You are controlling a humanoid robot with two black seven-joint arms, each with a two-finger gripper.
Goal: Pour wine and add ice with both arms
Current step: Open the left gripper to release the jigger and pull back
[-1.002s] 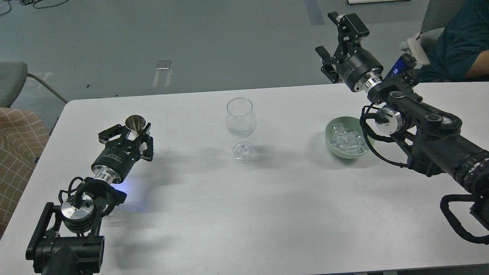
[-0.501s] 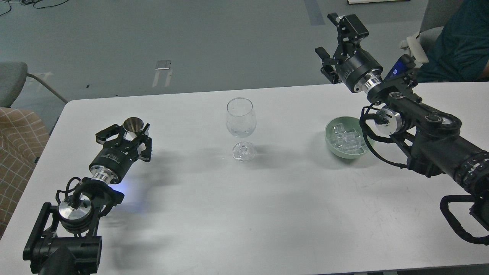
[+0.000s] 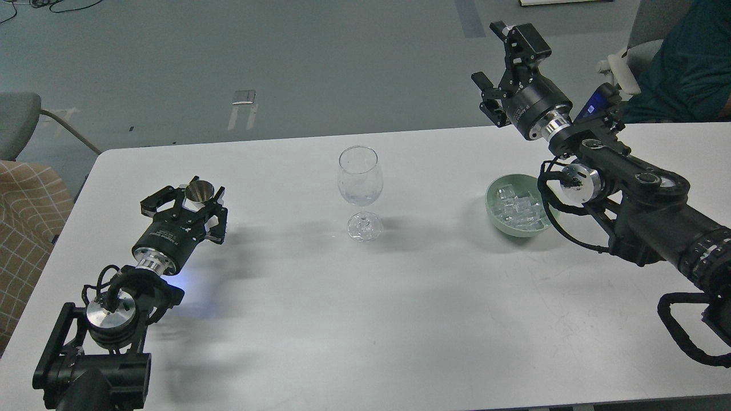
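A clear wine glass (image 3: 360, 177) stands upright in the middle of the white table (image 3: 354, 319), with what looks like a little clear content in its bowl. My left gripper (image 3: 199, 195) is at the left, low over the table, shut on a small metal cup (image 3: 199, 190) that stands upright between its fingers. A pale green bowl (image 3: 492, 212) at the right holds several ice cubes (image 3: 518, 209). My right gripper (image 3: 490, 54) is raised beyond the bowl, over the table's far edge, open and empty.
A person in a dark teal top (image 3: 685, 68) sits at the far right corner. A grey chair (image 3: 17, 123) and a checked cushion (image 3: 25, 211) stand off the table's left edge. Grey floor lies beyond the far edge.
My left gripper has drawn slightly left and toward me with the metal cup. The right gripper has barely shifted. Glass and bowl have not moved.
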